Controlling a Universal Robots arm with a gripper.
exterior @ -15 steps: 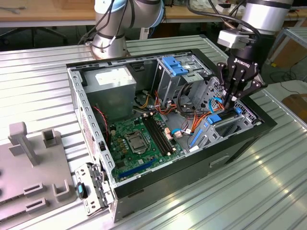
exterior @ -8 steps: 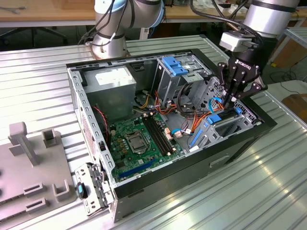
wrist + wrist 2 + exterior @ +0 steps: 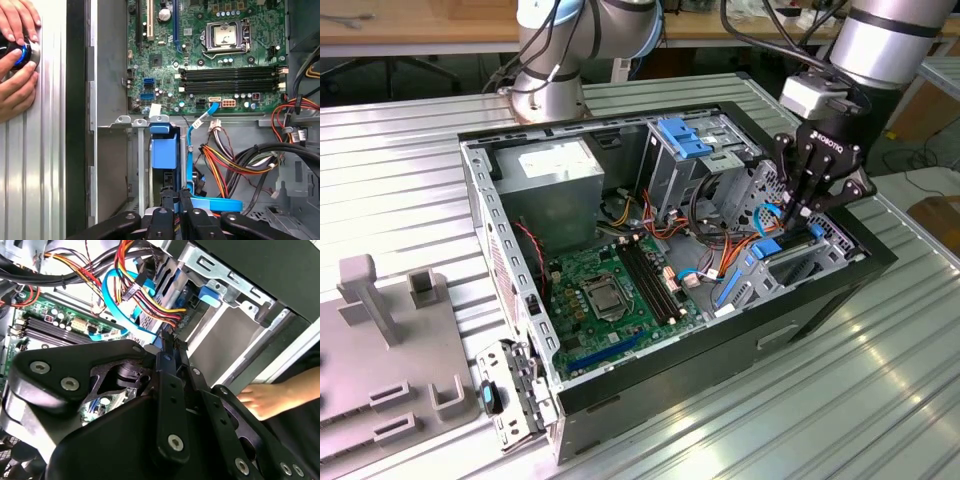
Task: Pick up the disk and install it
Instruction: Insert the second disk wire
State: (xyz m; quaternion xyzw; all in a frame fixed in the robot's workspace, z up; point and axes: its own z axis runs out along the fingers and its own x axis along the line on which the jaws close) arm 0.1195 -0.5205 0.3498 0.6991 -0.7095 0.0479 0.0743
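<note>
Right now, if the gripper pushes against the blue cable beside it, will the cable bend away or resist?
It would probably bend away: the blue cable is thin and flat and already lies in loose curves close to the gripper. It may spring back a little, since one end seems plugged in at the edge of the green board. It looks light, so little force should be needed.

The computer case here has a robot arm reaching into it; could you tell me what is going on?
The gripper is lowered into the open computer case, at the drive bay end on the exterior view's right, close to a blue bracket beside the coloured cables. In the first wrist view, a person's hands rest on a small round knob outside the case.
</note>
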